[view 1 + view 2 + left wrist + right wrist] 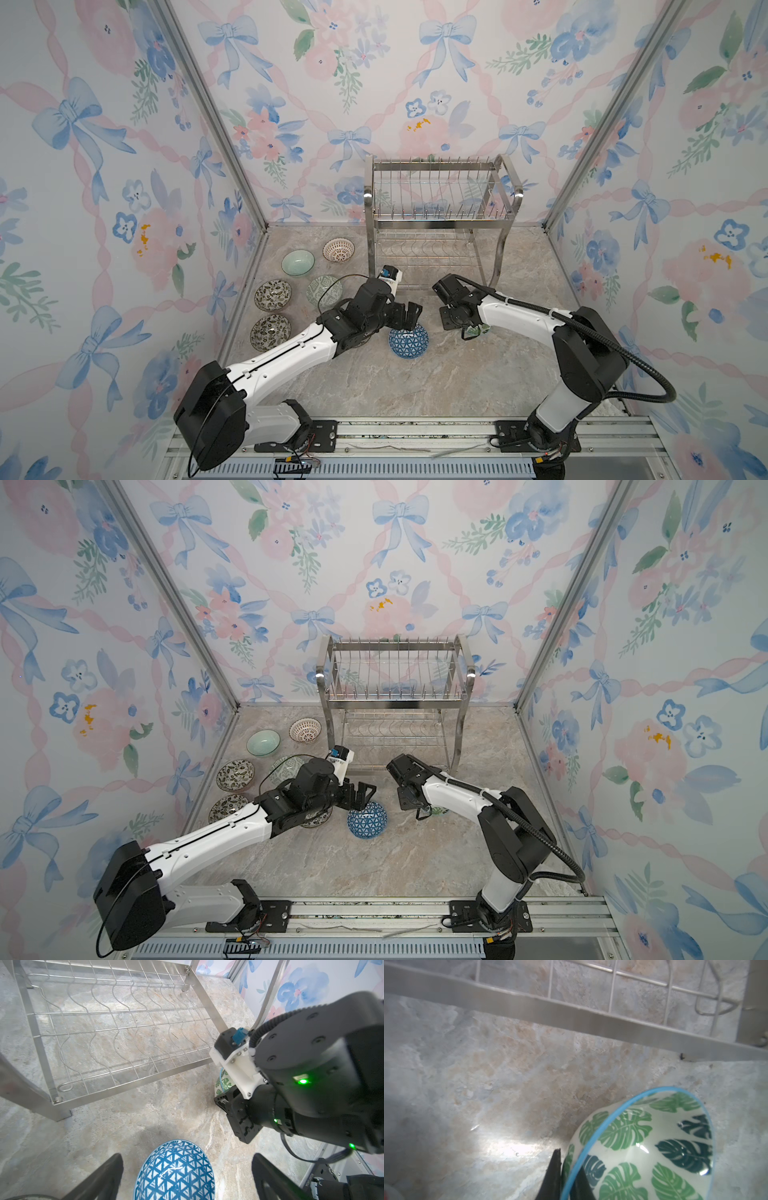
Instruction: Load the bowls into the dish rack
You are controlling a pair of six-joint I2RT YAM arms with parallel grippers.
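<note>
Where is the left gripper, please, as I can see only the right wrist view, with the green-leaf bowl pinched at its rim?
Observer: The left gripper hangs open over a blue-triangle bowl that stands upright, fingers clear of it on either side.
Operator: Thank you; is anything loaded yet?
Observer: No; neither tier of the dish rack holds a bowl.
Operator: Where are the others?
Observer: At least five stand upright on the table left of the rack, the pale green bowl among them.

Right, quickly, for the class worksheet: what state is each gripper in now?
Left gripper: open, blue-triangle bowl between its fingers, ungripped.
Right gripper: shut on the green-leaf bowl at its rim.
</note>
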